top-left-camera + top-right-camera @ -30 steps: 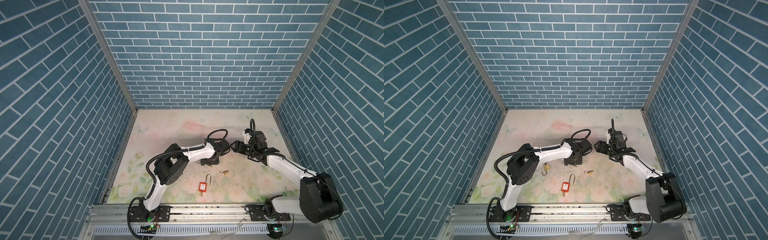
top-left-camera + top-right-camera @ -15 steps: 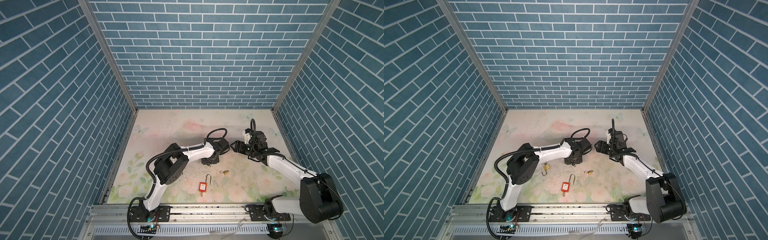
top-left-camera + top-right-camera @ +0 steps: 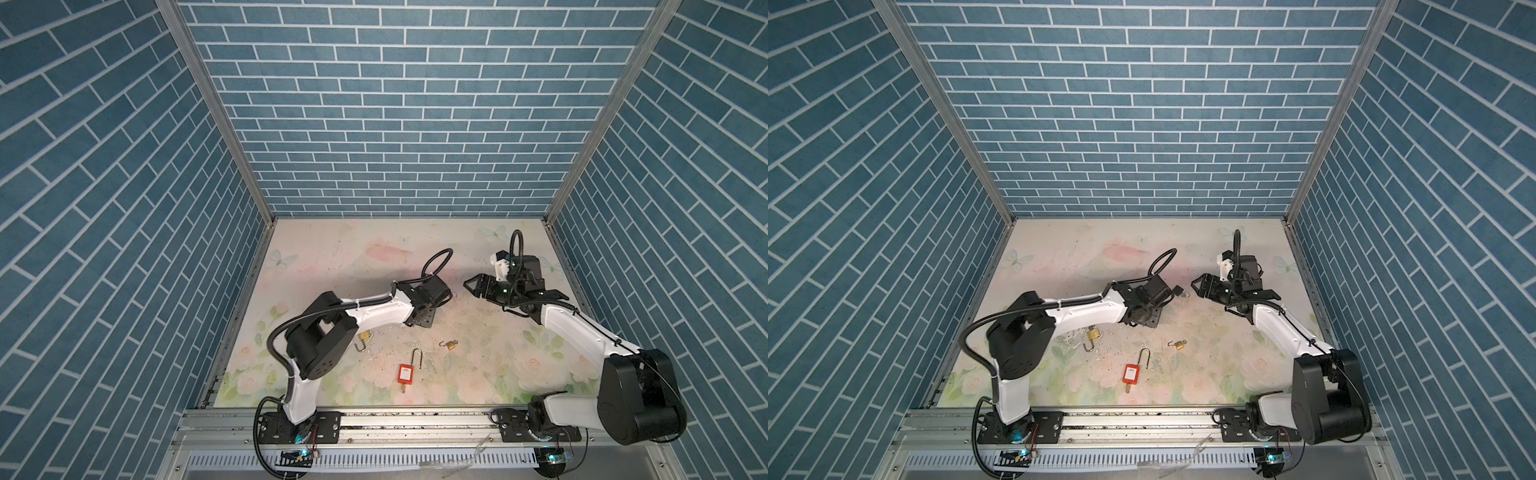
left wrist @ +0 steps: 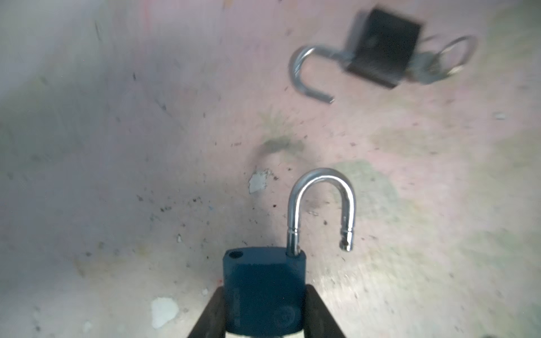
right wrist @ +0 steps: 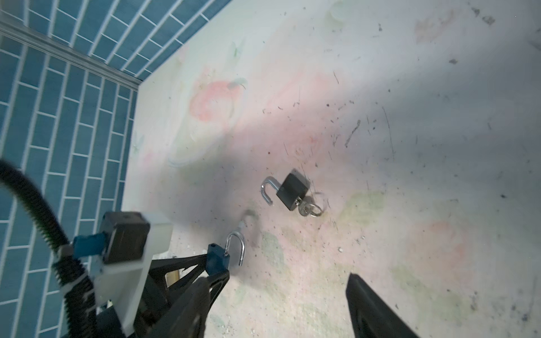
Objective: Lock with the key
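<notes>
The left gripper (image 4: 265, 292) was seen clamped on the lower body of a blue padlock (image 4: 263, 281), which was lifted clear of the desk (image 3: 374, 257) near its middle. The padlock's body appeared matte and block-shaped with rounded shoulders. Its polished steel shackle (image 4: 322, 174) was raised and swung aside, so that the notched free end hung off to the side of the body and the empty socket was left exposed at the opposite shoulder. Whether a key sat in this lock could not be told, since its underside was hidden between the fingers. The right gripper (image 3: 471, 286) was held just beside it, jaws spread and nothing between them. A black padlock (image 5: 292, 190) lay flat on the desk close by, its shackle likewise open and a small metal key (image 5: 304, 208) on a wire ring seated in its base. Nearer the front edge, well apart from both grippers, a red padlock (image 3: 406, 373) with a long thin shackle, a brass padlock (image 3: 364, 336) and a smaller brass padlock (image 3: 451, 344) were left lying open. The desk's pale floral print was scuffed and speckled with grit. The task was judged barely begun: one lock had been picked up, no shackle had been pressed home, and aligning, closing and any key turn remained.
</notes>
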Robot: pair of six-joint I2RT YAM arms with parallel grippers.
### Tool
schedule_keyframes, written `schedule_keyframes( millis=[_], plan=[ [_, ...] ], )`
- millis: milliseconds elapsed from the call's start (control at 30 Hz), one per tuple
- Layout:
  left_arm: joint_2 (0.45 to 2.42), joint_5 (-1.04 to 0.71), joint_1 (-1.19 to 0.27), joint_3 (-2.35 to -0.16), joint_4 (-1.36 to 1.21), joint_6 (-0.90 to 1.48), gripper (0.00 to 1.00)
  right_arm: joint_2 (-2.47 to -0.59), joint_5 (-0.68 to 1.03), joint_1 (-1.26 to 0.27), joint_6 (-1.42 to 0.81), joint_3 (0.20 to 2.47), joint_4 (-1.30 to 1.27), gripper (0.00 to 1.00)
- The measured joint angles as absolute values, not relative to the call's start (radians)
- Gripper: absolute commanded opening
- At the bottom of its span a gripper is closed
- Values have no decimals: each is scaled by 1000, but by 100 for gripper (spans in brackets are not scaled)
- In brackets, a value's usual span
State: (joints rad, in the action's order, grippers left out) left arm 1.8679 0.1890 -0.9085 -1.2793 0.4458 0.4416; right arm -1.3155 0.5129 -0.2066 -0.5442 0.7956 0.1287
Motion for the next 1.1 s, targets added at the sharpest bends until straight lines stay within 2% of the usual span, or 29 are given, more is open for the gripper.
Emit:
schedule_keyframes(
  millis=[233,467,767,1100],
  plan=[
    [1591,52,-881,-1154,228,-80,2,-1280,744,-168,-522,889,186,74],
    [1451,-50,-882,-1003,149,-388,1,-1271,831,-234,-463,945,281,73],
    [1424,-151,-882,-976,133,-509,1,-1351,845,-397,-429,960,333,57],
    [1418,-178,-881,-968,99,-516,0,-1404,866,-465,-415,968,337,37]
  ],
)
